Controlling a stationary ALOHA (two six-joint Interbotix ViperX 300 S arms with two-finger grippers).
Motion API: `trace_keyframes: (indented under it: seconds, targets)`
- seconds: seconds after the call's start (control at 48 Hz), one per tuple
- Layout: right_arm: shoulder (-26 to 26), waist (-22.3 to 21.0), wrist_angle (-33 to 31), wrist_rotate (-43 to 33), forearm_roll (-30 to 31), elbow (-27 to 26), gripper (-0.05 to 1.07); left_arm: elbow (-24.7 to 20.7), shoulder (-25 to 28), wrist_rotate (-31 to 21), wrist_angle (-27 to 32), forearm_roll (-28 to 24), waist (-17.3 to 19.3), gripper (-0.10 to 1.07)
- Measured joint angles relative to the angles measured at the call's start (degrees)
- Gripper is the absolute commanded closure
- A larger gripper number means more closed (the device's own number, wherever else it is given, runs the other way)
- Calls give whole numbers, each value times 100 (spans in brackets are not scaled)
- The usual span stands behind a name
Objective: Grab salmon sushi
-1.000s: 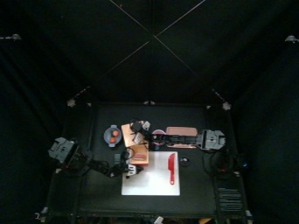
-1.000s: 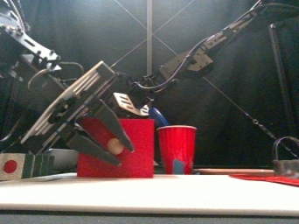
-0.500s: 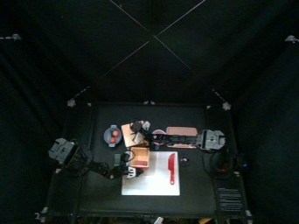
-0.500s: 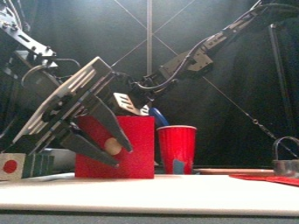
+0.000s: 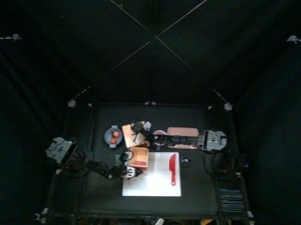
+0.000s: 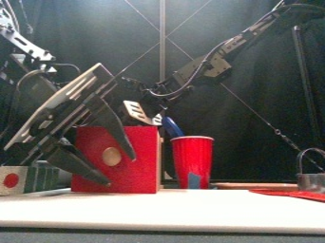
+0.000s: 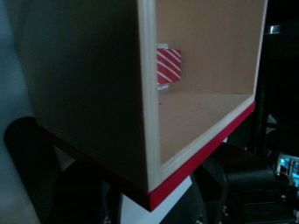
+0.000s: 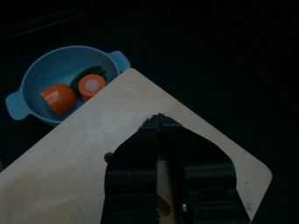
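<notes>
Judging from how things lie, the grab is not yet made: the salmon sushi [image 7: 170, 66], a tiny red-orange toy piece with pale streaks, sits deep inside the open wooden box with a red front and a tan interior [image 6: 121, 157], against its far inner wall and untouched. The left gripper [image 6: 105, 142] hangs at the box's red front with its jaws spread wide and nothing between them. What seems left is to reach into the box, close on the piece and draw it out. The right gripper [image 8: 160, 166] reaches across just beyond the box. Its jaws are drawn nearly together over a flat tan wooden panel [image 8: 128, 131], which shows through the gap between them. By count there is one salmon sushi, one box and one red plastic cup [image 6: 192, 159] beside the box. There is also one white rectangular board [image 5: 153, 180] with one red knife [image 5: 173, 167] lying on it. One round light-blue bowl [image 8: 65, 79] holds two small orange pieces.
</notes>
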State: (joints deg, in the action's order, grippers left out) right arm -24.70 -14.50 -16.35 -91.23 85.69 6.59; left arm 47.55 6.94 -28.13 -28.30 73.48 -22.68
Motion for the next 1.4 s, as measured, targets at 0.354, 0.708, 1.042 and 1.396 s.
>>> trace_keyframes:
  seconds: [0.354, 0.708, 1.042, 1.396]
  targets:
    - [9, 0, -9, -9, -9, 0, 74, 422, -606, 0, 703, -18, -132, 12]
    - [70, 0, -9, -9, -255, -18, 74, 1257, -1811, 35, 1195, -132, -475, 12]
    - [413, 264, -9, -9, -492, 220, 74, 1978, -2813, 185, -53, -1591, -448, 13]
    - [1397, 879, -18, -9, -606, 677, 74, 2241, -3507, 1134, -914, -4157, 712, 13]
